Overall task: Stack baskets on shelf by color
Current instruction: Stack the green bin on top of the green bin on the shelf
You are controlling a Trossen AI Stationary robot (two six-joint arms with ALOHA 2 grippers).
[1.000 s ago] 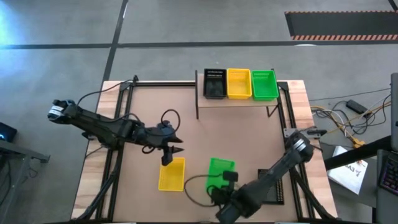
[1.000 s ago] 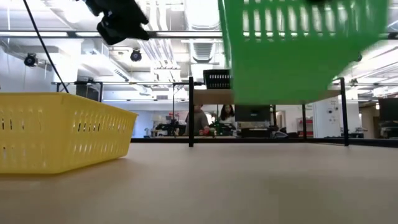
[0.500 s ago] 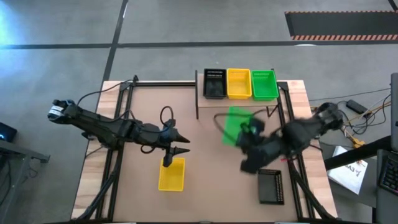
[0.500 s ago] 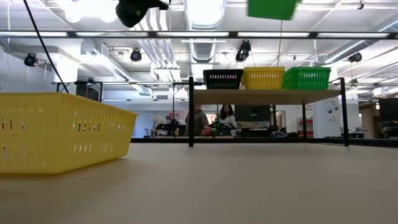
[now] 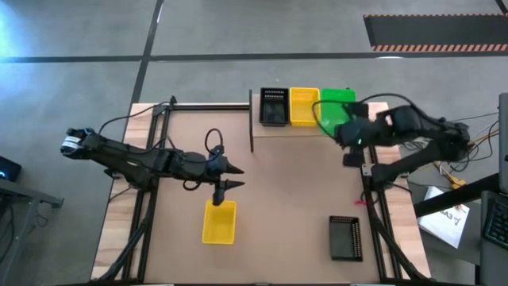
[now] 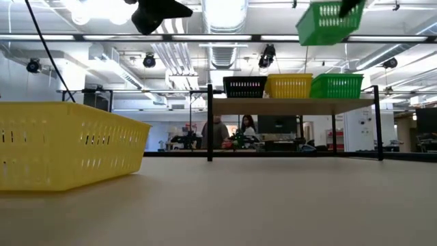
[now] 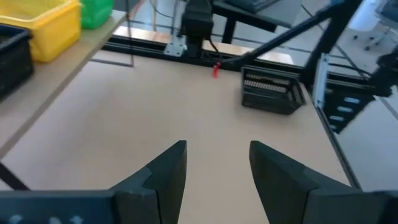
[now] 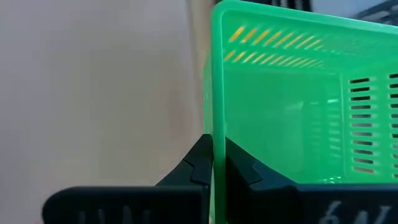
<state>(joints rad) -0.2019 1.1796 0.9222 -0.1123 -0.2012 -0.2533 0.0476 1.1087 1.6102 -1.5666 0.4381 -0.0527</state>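
Observation:
My right gripper [image 8: 217, 163] is shut on a green basket [image 5: 336, 119], held in the air over the right end of the shelf [image 5: 302, 131]. In the low view that green basket [image 6: 329, 22] hangs tilted above the shelf. On the shelf stand a black basket [image 6: 244, 87], a yellow basket [image 6: 289, 86] and a green basket [image 6: 336, 86]. A second yellow basket [image 5: 219, 222] rests on the table, left of the middle. My left gripper [image 5: 236, 176] hovers open just beyond it, and nothing is between its fingers [image 7: 163, 177]. My right gripper pinches the rim of one wall [image 8: 217, 134] of the green basket, one finger inside the basket and one outside. It comes from the table's right side, slanting down. The basket is lifted clear, tilted, above the shelf's right end.
A second black basket [image 5: 346, 237] sits on the table near the front right, also visible as the black basket [image 7: 270, 93] in the left wrist view. The table's middle is bare wood [image 5: 294, 183]. People sit in the room behind the shelf [image 6: 232, 131].
My right gripper has swung fast from the table's near edge up and toward the far right, carrying the green basket to above the shelf's right end. My left gripper has tipped upward a little above the yellow basket, still open.

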